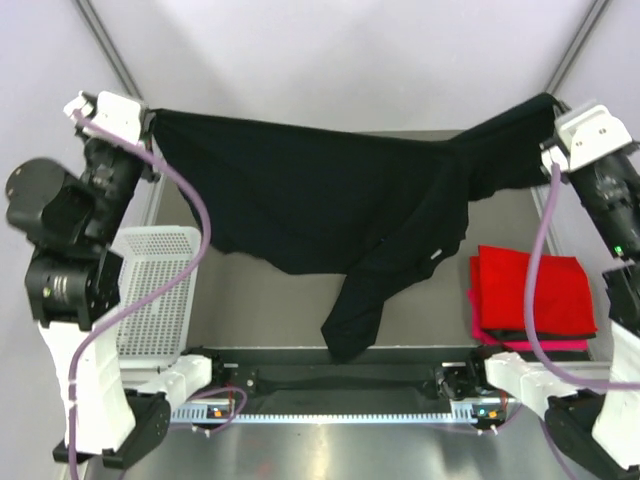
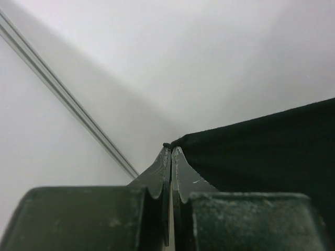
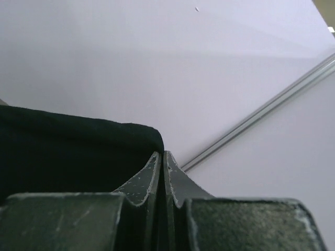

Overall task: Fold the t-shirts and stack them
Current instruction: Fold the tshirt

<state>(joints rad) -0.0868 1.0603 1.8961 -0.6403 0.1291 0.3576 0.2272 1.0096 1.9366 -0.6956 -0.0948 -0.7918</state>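
Above the desk (image 1: 270, 310), the black shirt (image 1: 300, 190) is held spread out between the two arms. Its upper edge is stretched from far left to far right and sags a little in the middle. One top corner is gripped at the far left by the left jaws. In the left wrist view these are seen clenched tight, with the shirt (image 2: 272, 157) caught at their tips and running off to the right. The opposite corner is gripped at the far right by the right jaws. In the right wrist view these are likewise seen pressed together on the cloth (image 3: 63, 151), which is bunched on their left side.

Below the stretched edge the shirt hangs in loose folds, and a small pale mark (image 1: 437, 256) is seen on its right part. One long flap is draped down toward the near edge of the desk; whether it touches the surface cannot be told.

On the right side of the desk a folded red shirt (image 1: 530, 290) is laid on top of a folded magenta shirt (image 1: 478, 322), of which only the left and near edges are shown. A white mesh basket (image 1: 150, 290) is placed on the left side, just beside the left arm (image 1: 70, 220). The right arm (image 1: 610, 200) is raised at the far right, beyond the folded shirts.
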